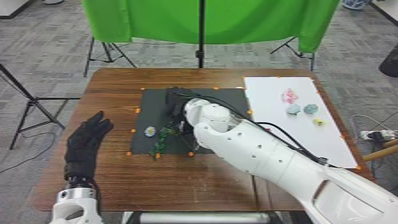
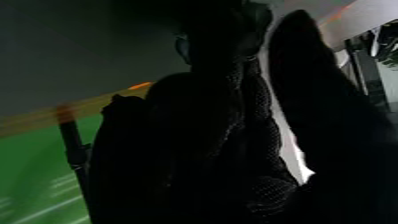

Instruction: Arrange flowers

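right hand (image 1: 176, 102) over black mat (image 1: 202, 148) near its top edge; can't tell if it's holding anything. left hand (image 1: 84, 145) partly open, by table's (image 1: 108, 82) left edge. greenery (image 1: 161, 146) near mat's bottom edge, flower (image 1: 150, 131) near left: probably placed. pink piece (image 1: 290, 95), two bluish blooms (image 1: 310, 108), yellow one (image 1: 319, 121) on white sheet (image 1: 289, 145), likely left to do.

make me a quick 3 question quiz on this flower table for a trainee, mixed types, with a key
1. Fill in: the robot's ____ hand is over the black mat.
2. True or false: the yellow piece lies on the white sheet.
3. Which is closest to the green leafy stem?
A) the pink piece
B) the blue-and-white flower
C) the yellow piece

Key: 1 right; 2 true; 3 B
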Robot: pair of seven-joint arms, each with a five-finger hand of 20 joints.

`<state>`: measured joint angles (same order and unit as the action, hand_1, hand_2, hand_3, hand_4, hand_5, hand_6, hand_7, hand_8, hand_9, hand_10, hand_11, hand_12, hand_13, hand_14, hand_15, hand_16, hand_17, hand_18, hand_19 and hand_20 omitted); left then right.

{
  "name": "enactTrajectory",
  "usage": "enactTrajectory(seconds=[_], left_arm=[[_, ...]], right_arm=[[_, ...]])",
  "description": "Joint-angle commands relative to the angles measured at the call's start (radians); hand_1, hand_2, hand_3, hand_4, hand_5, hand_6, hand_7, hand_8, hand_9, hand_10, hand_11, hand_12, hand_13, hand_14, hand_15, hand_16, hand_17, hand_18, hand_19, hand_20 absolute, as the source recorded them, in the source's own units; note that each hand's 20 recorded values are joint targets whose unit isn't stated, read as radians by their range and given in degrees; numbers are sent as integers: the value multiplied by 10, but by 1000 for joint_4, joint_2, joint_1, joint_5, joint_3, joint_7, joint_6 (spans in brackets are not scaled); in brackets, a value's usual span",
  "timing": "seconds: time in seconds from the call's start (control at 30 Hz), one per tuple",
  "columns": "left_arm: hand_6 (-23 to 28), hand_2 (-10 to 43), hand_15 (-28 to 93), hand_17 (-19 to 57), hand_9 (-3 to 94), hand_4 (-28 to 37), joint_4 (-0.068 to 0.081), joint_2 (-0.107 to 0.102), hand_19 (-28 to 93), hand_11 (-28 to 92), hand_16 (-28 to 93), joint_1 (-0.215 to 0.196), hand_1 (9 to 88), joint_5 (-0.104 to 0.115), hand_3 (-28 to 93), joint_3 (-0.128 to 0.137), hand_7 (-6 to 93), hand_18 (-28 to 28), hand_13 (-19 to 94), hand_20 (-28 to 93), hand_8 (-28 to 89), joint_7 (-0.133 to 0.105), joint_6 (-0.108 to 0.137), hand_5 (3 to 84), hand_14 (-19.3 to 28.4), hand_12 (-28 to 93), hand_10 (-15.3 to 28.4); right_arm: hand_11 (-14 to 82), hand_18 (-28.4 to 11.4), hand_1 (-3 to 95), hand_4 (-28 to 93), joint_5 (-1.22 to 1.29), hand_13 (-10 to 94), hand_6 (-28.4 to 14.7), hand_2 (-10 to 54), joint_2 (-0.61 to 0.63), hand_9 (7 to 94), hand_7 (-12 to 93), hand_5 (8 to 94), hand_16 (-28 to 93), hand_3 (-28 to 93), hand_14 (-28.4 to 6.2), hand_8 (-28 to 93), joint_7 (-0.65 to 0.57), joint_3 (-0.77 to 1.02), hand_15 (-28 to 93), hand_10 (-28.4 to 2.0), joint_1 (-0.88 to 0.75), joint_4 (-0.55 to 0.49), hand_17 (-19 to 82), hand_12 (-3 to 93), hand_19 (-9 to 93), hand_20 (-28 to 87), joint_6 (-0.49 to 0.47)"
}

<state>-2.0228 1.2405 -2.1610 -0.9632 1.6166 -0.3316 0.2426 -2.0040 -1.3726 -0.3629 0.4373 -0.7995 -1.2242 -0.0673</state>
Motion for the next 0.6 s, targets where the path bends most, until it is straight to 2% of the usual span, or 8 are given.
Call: enactTrajectory(seconds=[0.03,0.23,0.37,0.5,0.6], left_arm=[[32,22,244,43,439,-283,15,16,73,155,31,-30,222,-5,649,-10,112,135,325,222,-48,10,-13,457,165,143,128],[32,21,242,43,438,-283,12,17,73,155,31,-35,224,-8,649,-7,112,135,325,222,-48,21,-13,457,164,143,129],[32,21,241,43,439,-283,12,18,71,155,32,-35,224,-8,648,-7,112,135,325,221,-48,23,-17,458,165,143,129],[32,22,242,42,439,-283,8,17,72,155,32,-43,225,-8,646,-2,112,136,325,222,-48,24,-19,457,165,143,129],[32,22,241,42,439,-283,5,15,72,155,32,-50,225,-8,647,3,112,136,324,221,-48,23,-16,457,165,144,128]], right_arm=[[254,-96,444,-191,41,898,-21,-95,44,823,158,690,363,594,-30,-78,-5,23,563,-131,13,-70,658,246,932,526,-11],[251,-105,372,-186,154,900,-20,-95,150,824,143,673,359,578,-35,-74,13,71,555,-136,25,-197,656,245,932,521,44],[251,-110,356,-177,236,899,-20,-95,290,824,139,671,359,578,-38,-73,23,152,553,-136,5,-348,653,245,932,522,90],[239,-119,336,-163,190,890,-23,-95,471,811,136,669,361,588,-43,-71,5,317,551,-142,-88,-525,640,244,932,528,107],[215,-135,333,-154,86,859,-25,-95,593,776,127,656,360,596,-59,-68,-56,488,552,-154,-219,-623,604,242,932,531,108]])
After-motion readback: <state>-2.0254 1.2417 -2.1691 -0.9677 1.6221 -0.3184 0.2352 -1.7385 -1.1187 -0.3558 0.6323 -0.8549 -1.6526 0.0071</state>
